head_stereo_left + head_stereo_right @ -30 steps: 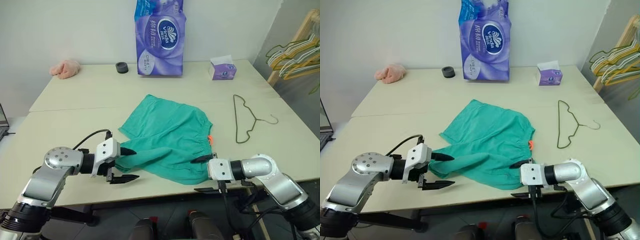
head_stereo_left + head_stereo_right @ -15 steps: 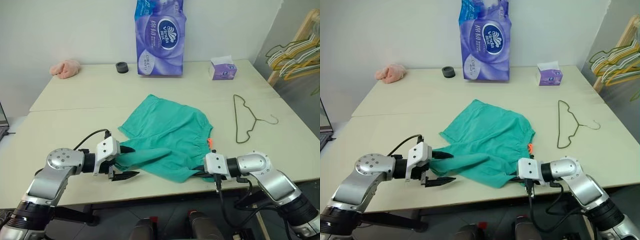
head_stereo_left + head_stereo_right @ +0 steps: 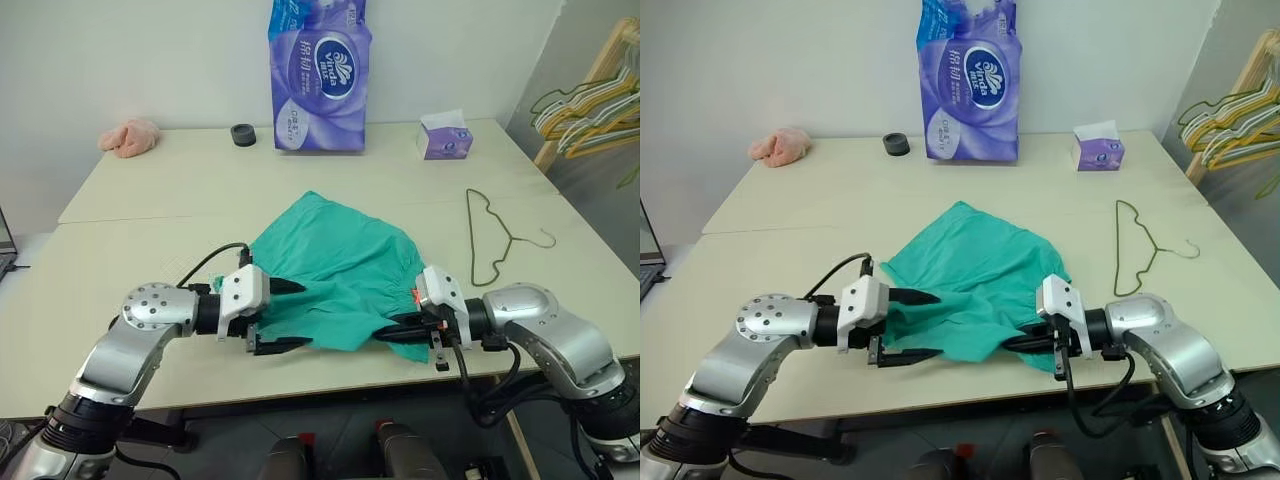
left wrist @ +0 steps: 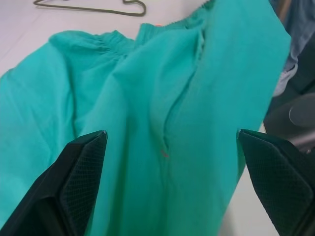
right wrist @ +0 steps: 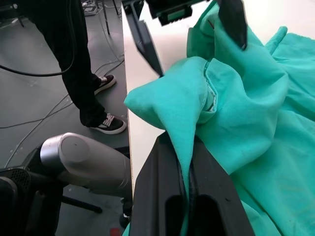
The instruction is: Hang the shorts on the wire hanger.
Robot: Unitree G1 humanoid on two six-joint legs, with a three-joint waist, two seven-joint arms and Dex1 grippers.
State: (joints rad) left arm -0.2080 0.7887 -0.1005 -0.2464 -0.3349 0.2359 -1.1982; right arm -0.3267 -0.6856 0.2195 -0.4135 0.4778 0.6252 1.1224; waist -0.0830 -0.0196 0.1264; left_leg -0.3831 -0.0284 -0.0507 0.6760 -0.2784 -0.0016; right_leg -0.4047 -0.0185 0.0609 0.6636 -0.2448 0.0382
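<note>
The teal-green shorts (image 3: pixel 340 262) lie in the middle of the table, with their near edge lifted and bunched. My right gripper (image 3: pixel 396 328) is shut on a fold of that near edge, and the fabric (image 5: pixel 177 103) rises from between its closed fingers (image 5: pixel 162 196). At the near left side of the shorts my left gripper (image 3: pixel 292 316) stands open, one finger over the cloth and one at the table's level; cloth (image 4: pixel 162 98) lies between its fingers (image 4: pixel 74 182). The thin wire hanger (image 3: pixel 487 240) lies flat to the right of the shorts, apart from both grippers.
At the back of the table stand a purple tissue pack (image 3: pixel 318 75), a small tissue box (image 3: pixel 444 137), a black roll (image 3: pixel 243 134) and a pink fluffy cloth (image 3: pixel 130 137). A bunch of hangers (image 3: pixel 585 100) hangs at the far right. A person's legs (image 5: pixel 93 73) stand beside the table.
My right gripper has shut on the shorts' near edge, rolled and risen, lifting the cloth. My left gripper has moved right, further in over the shorts, still open.
</note>
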